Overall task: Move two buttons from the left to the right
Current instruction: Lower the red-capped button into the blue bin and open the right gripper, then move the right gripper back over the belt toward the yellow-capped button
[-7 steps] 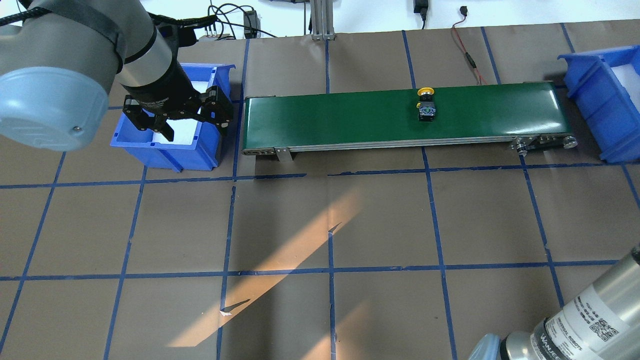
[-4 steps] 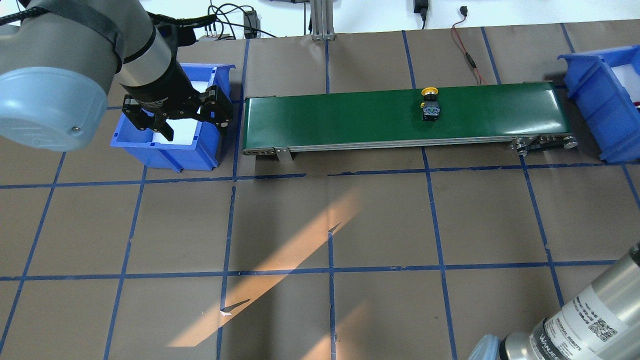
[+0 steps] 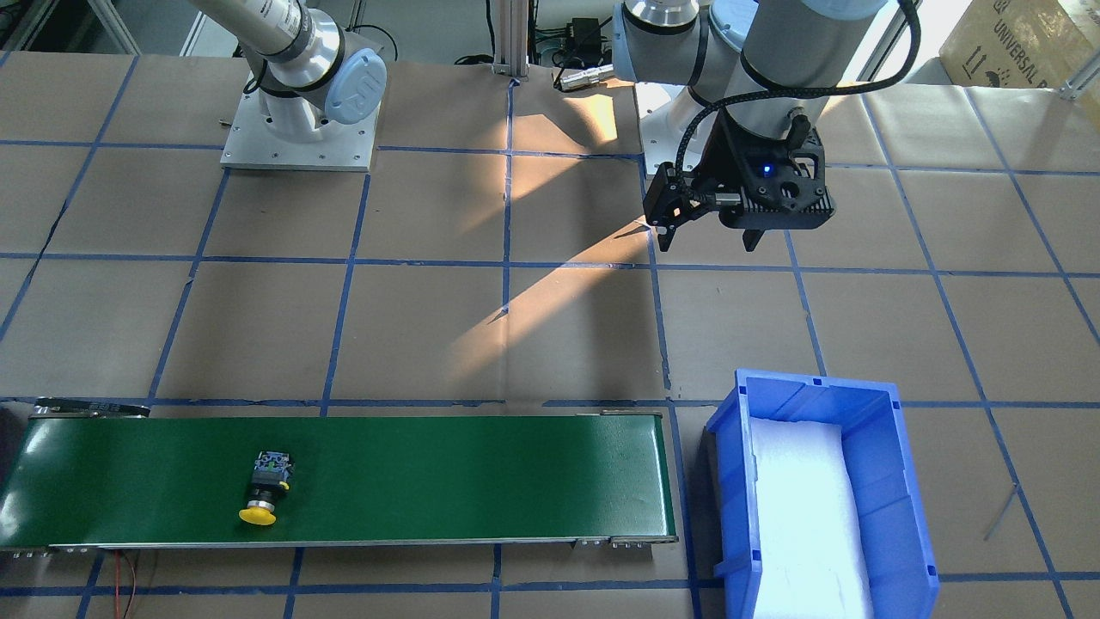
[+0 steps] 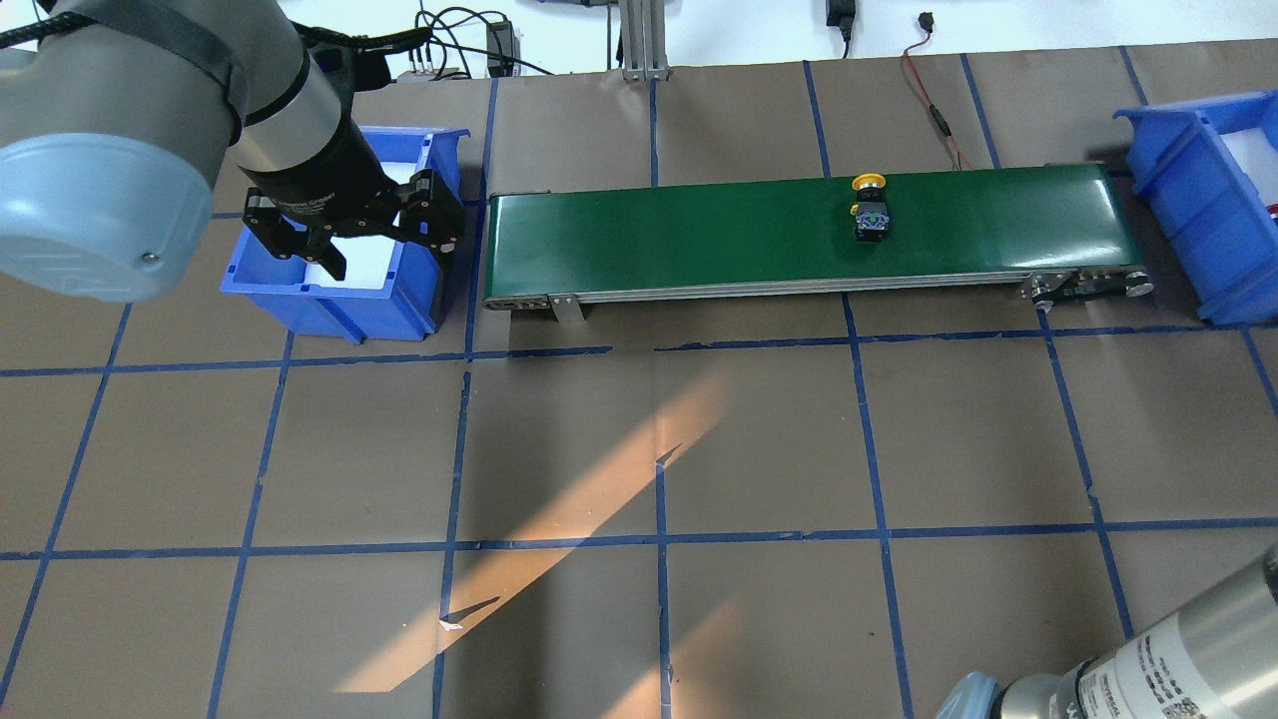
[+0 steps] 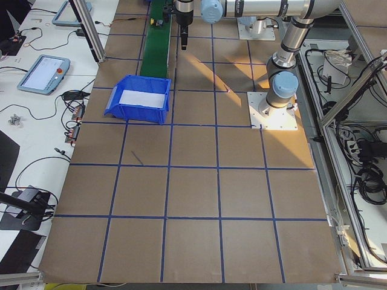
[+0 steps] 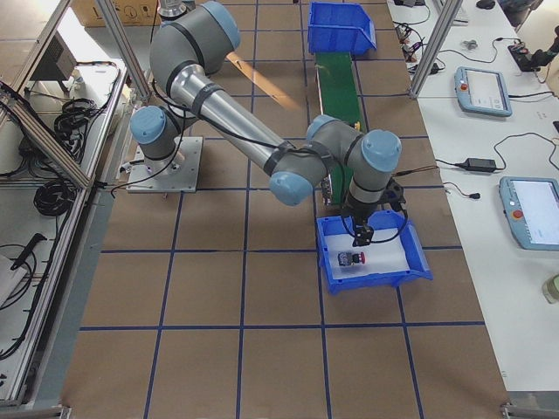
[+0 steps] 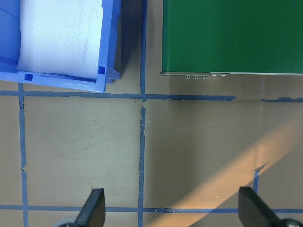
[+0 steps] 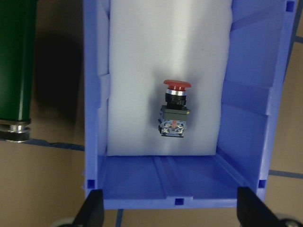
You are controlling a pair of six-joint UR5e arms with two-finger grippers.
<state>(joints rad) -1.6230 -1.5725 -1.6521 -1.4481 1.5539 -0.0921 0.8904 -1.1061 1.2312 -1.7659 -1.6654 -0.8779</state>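
Observation:
The yellow button (image 4: 870, 210) lies on its side on the green conveyor belt (image 4: 699, 230), right of the middle; it also shows in the front view (image 3: 265, 490). The red button (image 8: 175, 109) lies on white foam in the right blue bin (image 8: 94, 94), also seen in the exterior right view (image 6: 352, 258). My right gripper (image 8: 171, 210) is open and empty, above that bin over the red button. My left gripper (image 4: 387, 255) is open and empty, held above the table on my side of the left blue bin (image 4: 339, 300) and the belt's left end.
The left bin (image 3: 808, 387) holds only white foam. The conveyor's right end (image 8: 14, 56) stops just short of the right bin (image 4: 1178, 180). Blue tape lines grid the brown table. Cables lie at the far edge (image 4: 929, 90).
The yellow button has travelled to the right along the belt. The left gripper has barely moved. The right arm's visible part has slid slightly down in the overhead view.

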